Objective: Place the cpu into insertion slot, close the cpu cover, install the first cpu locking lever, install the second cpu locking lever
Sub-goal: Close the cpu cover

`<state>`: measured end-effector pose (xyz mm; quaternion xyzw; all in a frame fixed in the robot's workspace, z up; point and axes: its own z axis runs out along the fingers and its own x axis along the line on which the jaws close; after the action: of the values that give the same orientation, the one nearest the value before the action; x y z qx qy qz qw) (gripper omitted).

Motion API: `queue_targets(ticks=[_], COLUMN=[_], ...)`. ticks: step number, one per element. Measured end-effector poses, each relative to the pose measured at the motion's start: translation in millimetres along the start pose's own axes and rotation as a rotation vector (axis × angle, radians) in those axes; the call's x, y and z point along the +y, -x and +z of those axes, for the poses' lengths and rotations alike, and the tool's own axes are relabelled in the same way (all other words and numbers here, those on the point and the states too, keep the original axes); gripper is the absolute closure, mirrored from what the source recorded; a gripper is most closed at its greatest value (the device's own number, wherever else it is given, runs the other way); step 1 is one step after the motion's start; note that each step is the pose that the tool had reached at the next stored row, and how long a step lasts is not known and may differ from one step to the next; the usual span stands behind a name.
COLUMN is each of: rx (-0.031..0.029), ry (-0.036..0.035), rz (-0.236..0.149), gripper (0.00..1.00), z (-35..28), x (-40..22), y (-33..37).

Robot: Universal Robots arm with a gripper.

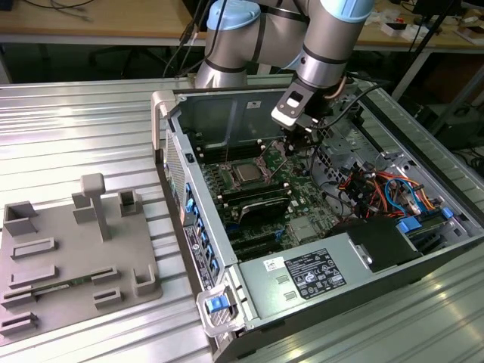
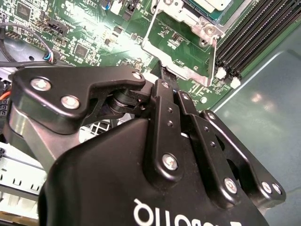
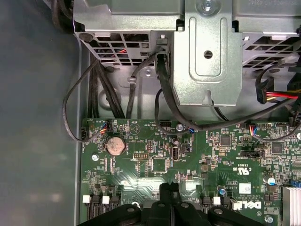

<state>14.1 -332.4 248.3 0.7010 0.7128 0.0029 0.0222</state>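
In the exterior view the cpu (image 1: 246, 175) lies flat with its silver-grey top up in the insertion slot (image 1: 234, 166) on the green motherboard, and a silvery rim runs around it. My gripper (image 1: 290, 146) hangs just to the exterior view's right of it, low over the board. In the second wrist view the black fingers (image 2: 162, 101) are pressed together, with the gripper (image 2: 162, 70) pointing at a thin silvery frame (image 2: 203, 29) and wire lever (image 2: 146, 29) beside the cpu (image 2: 210, 4). Whether the tips touch the lever is hidden. The shut gripper (image 3: 169, 186) stands over the board.
The open computer case (image 1: 163, 113) lies on a ribbed metal table. Long black memory slots (image 1: 253, 198) flank the socket. A power-supply box (image 1: 302, 274), coloured cables (image 1: 378, 189) and a drive cage (image 3: 207, 56) crowd the sides. A grey fixture plate (image 1: 76, 257) sits at the exterior view's left.
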Motion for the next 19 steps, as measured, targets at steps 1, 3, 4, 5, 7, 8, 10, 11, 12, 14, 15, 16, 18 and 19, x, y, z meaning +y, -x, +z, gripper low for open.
queue_targets(ticks=[1,3,4,5,7,8,10,11,12,14,15,16,18,19], rx=[0.0,0.0,0.0,0.0,0.0,0.0,-0.0001,0.0,0.0,0.0,0.0,0.0,0.0,0.0], ry=[0.0,-0.0001,0.0,0.0,0.0,0.0,0.0,0.0,0.0,-0.0001,-0.0001,0.0,0.0,0.0], rz=[0.0,0.0,0.0,0.0,0.0,0.0,0.0,0.0,0.0,0.0,0.0,0.0,0.0,0.0], gripper=[0.89,0.89,0.89,0.89,0.89,0.89,0.89,0.89,0.89,0.89,0.89,0.89,0.89,0.89], z=[0.0,0.0,0.0,-0.1,-0.1,-0.1,-0.1,-0.1,-0.1,-0.1,-0.2,-0.2,-0.2,-0.2], x=[-0.4,-1.1,-1.4,-1.5,-2.2,-2.5,-3.2,-3.4,-3.7,-4.1,-4.3,-4.5,-4.8,-5.0], y=[0.0,0.0,0.0,0.0,0.0,0.0,-0.1,-0.1,-0.1,-0.1,-0.1,-0.1,-0.1,-0.1])
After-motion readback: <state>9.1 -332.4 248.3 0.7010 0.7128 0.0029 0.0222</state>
